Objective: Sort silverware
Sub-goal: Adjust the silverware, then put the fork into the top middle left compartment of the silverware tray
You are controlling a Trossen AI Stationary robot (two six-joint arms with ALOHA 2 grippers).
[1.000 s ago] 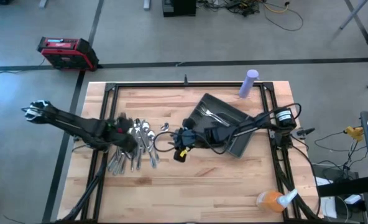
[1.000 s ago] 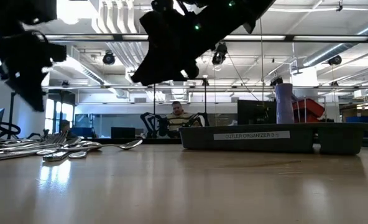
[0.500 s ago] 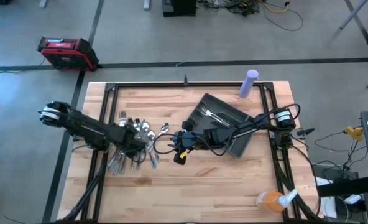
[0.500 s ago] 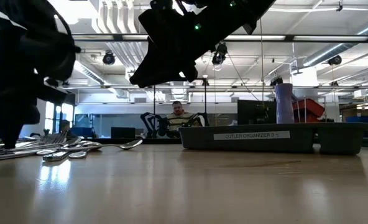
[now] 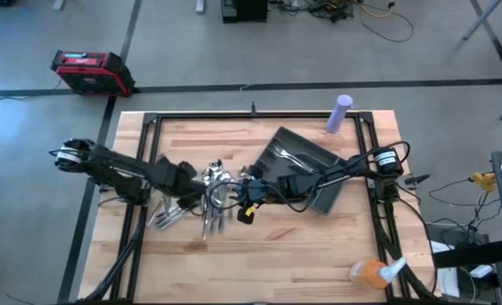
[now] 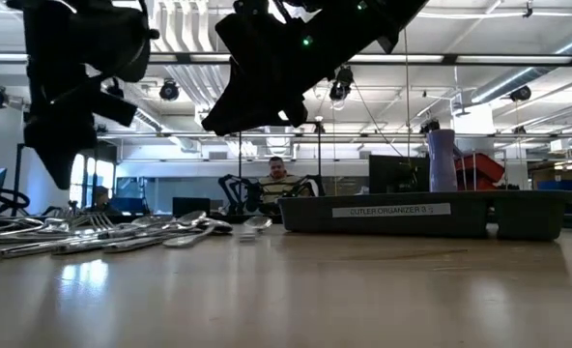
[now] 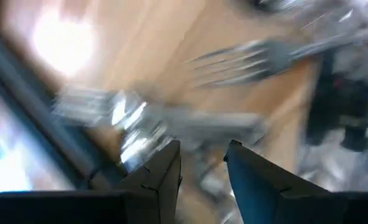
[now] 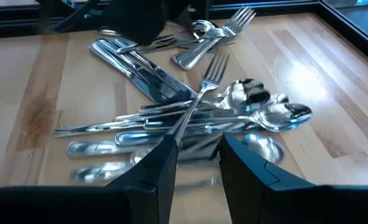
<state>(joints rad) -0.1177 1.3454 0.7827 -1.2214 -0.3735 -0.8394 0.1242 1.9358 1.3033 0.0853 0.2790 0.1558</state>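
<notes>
The silverware (image 5: 207, 199) lies in a loose heap of forks, knives and spoons on the wooden table, left of the dark tray (image 5: 306, 165). The right wrist view shows the silverware (image 8: 190, 112) close up, with one fork lying across the other pieces. My left gripper (image 5: 190, 184) is at the heap's left side, a little above the pieces (image 6: 59, 169), its fingers a narrow gap apart (image 7: 204, 165). My right gripper (image 5: 243, 196) hangs above the heap's right side, open by a narrow gap (image 8: 196, 155), with nothing between its fingers.
The tray (image 6: 421, 215) lies slantwise at the table's middle right with two forks (image 5: 287, 155) in one compartment. A purple bottle (image 5: 339, 113) stands at the far edge. An orange object (image 5: 368, 271) sits at the near right corner. A person shows in the room behind.
My left gripper has dropped to the table and swept toward the right edge, then risen a little. It has pushed the silverware heap to the right, close to my right gripper. The pieces have slid, turned and spread out.
</notes>
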